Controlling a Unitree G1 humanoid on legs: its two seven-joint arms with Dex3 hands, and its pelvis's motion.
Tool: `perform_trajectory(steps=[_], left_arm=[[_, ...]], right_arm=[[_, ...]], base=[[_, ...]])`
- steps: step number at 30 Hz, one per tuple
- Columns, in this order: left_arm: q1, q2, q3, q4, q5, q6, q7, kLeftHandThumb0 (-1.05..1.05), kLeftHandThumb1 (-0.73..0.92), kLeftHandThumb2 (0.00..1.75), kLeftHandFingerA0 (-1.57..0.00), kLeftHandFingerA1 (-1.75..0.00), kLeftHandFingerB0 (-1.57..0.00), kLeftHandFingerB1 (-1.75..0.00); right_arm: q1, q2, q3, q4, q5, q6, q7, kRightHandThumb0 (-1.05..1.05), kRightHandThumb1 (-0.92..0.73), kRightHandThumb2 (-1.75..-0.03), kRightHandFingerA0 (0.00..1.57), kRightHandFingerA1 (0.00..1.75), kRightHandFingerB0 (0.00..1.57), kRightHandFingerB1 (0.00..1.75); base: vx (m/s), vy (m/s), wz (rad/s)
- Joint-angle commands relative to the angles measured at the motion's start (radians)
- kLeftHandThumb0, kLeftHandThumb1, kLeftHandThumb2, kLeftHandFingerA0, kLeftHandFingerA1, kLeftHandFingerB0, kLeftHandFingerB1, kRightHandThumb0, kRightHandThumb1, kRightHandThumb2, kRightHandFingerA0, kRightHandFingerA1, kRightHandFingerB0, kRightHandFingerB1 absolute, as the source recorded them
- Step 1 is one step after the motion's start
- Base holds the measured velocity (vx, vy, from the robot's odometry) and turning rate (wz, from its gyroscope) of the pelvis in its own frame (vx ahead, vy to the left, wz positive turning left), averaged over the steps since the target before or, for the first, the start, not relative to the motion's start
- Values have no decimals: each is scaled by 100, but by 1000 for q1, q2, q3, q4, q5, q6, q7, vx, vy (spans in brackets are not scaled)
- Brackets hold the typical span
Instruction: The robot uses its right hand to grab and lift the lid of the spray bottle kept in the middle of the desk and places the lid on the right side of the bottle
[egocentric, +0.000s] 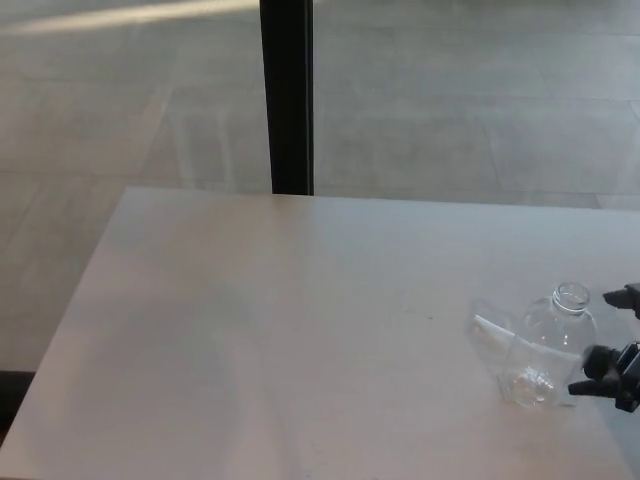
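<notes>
black right hand (612, 366): pokes in at the picture's right edge, fingers apart, nothing in it, lower fingertip just beside the bottle's base
bottle (543, 345): clear, upright on the desk near the right side, mouth looks open with no lid i can make out
bottle's shadow (489, 326): on the desk right against the bottle's left, with light patterns in it
desk (280, 330): pale top
pillar (287, 96): dark, behind the far edge
left hand: doesn't show

A pale, plain desk (300, 330) filled most of my view. Only one thing stood on it: a clear bottle (545, 345), upright with an open mouth, near the desk's right edge, on my right.
</notes>
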Motion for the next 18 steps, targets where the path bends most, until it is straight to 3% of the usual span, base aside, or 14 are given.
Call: perform_trajectory(steps=[1,2,3,4,5,6,7,9,10,12,13,14,18], left_arm=[[-8,5,-3,30,16,-4,17,-62,74,62,-57,-53,-46,-38],[-9,5,-3,32,16,-5,16,-62,74,62,-57,-53,-46,-38],[-14,9,-3,56,13,-33,-3,-62,75,62,-54,-53,-43,-39],[-17,10,-4,64,15,-40,-6,-62,74,62,-55,-51,-43,-38],[-18,11,-6,64,20,-33,3,-62,74,62,-55,-51,-43,-38],[-20,12,-6,68,20,-36,3,-63,74,62,-54,-50,-42,-37],[-19,11,-6,66,23,-39,6,-62,74,62,-56,-52,-44,-38],[-16,8,-10,56,27,-39,12,-62,74,62,-56,-52,-44,-38],[5,1,-4,17,8,-30,-4,-64,74,62,-55,-57,-47,-40],[10,0,-3,9,6,-28,-6,-64,74,62,-55,-57,-47,-40],[12,-5,1,1,2,-21,0,-67,59,98,-52,-65,-41,-54],[11,-4,0,1,4,-15,5,-62,74,62,-55,-54,-45,-39],[-15,10,0,60,16,-31,6,-62,74,62,-57,-53,-46,-39]], right_arm=[[22,-47,5,-44,-52,140,89,-80,-47,-81,0,12,14,33],[22,-49,7,-48,-54,147,93,-80,-47,-81,0,12,14,33],[25,-71,3,-65,-50,154,133,-88,-51,-86,0,7,6,11],[31,-92,-4,-84,-49,169,168,-89,-47,-91,0,16,4,0],[37,-108,-11,-104,-49,187,195,-89,-47,-91,0,16,4,0],[39,-112,-17,-112,-39,196,209,-93,-50,-73,0,0,0,10],[44,-129,-34,-133,-13,214,252,-97,-56,-58,0,0,0,4],[52,-153,-50,-155,5,227,292,-97,-56,-58,0,0,0,4],[50,-210,-104,-172,115,231,428,-97,-55,-57,0,0,0,2],[55,-217,-115,-179,129,234,448,-97,-55,-57,0,0,0,2],[52,-262,-154,-187,198,270,560,-98,-45,-83,0,0,0,1],[53,-299,-174,-171,232,257,602,-98,-57,-57,0,0,0,0],[111,-414,-309,-74,378,161,679,-98,-56,-58,0,0,0,0]], base=[[0,0,0],[0,0,0],[0,0,0],[0,0,0],[0,0,0],[0,0,0],[0,0,0],[0,0,0],[0,0,0],[0,0,0],[0,0,0],[0,0,0],[0,0,0]])
